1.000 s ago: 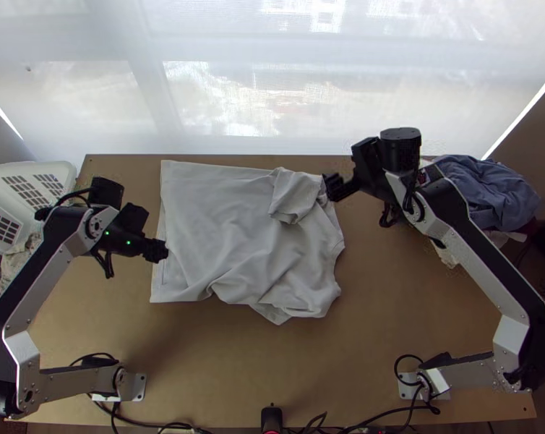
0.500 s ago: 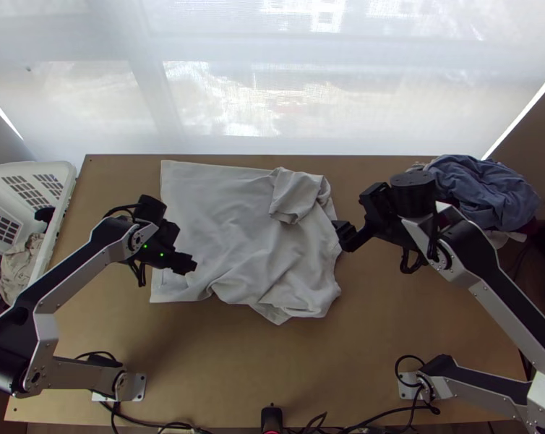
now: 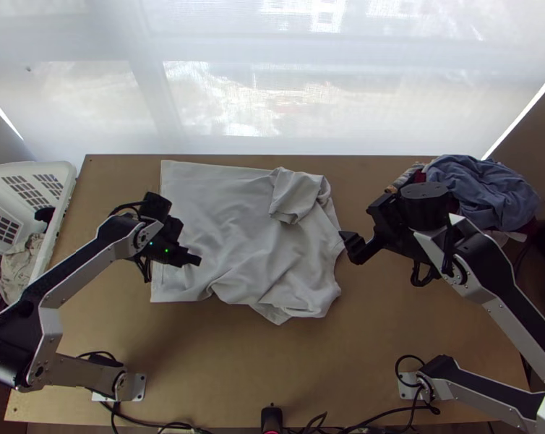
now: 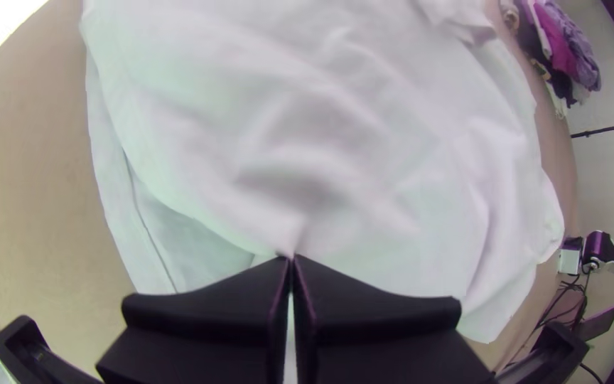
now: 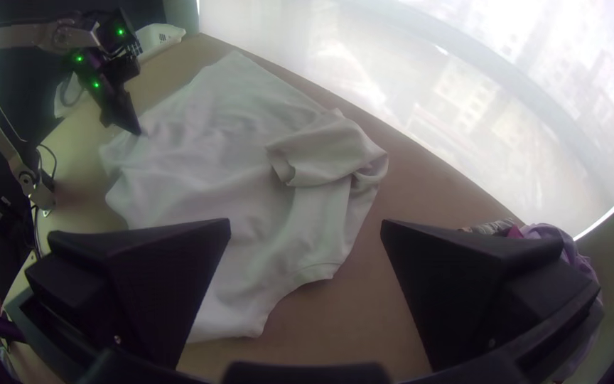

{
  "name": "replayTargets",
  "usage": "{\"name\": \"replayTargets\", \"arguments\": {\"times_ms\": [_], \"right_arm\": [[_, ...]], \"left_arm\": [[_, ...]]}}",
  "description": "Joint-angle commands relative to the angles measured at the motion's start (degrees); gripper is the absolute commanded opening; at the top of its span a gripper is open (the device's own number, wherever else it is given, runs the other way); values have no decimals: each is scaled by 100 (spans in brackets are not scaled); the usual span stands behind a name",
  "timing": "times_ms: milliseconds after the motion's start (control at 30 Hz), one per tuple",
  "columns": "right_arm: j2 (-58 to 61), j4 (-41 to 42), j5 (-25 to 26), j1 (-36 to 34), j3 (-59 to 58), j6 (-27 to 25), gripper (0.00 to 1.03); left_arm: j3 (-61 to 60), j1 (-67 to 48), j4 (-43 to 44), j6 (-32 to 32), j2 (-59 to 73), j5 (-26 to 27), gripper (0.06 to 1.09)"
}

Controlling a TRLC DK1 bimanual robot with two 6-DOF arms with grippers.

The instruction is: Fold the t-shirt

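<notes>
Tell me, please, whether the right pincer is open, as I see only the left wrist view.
Observer: Yes, the right pincer has its two fingers wide apart.
Operator: Thank you; where is it in relation to the t-shirt?
Observer: In the top view it is near the edge of the t-shirt that faces the right arm.
Operator: And does the white basket hold anything, please?
Observer: Yes, a beige cloth lies in the white basket.

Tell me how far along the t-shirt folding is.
Done: one sleeve lies turned in over the t-shirt. In hand: the left gripper, fingers closed, appears to pinch cloth; the right gripper is open and empty. Remaining: likely the main folds, as the body lies broad and rumpled.
</notes>
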Motion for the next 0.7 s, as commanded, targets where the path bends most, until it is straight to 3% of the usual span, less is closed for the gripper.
{"name": "replayTargets", "arguments": {"times_ms": [0,233,467,500,600,667], "right_arm": [[-27,-74,-1,70,45,-1,98],[34,-57,-1,228,45,-10,98],[61,-92,-1,334,19,-72,98],[52,-118,-1,360,-8,-80,98],[8,-153,-1,474,-122,-98,98],[-36,-180,-1,527,-201,-98,98]], "left_arm": [[622,303,-699,190,-546,-33,9],[1017,1463,-1376,1025,-792,-332,9],[666,2087,-1095,1491,-599,-798,10],[596,2131,-954,1447,-520,-798,19],[622,2078,-928,1210,-318,-789,63],[763,1920,-1024,1060,-370,-780,82]]}}
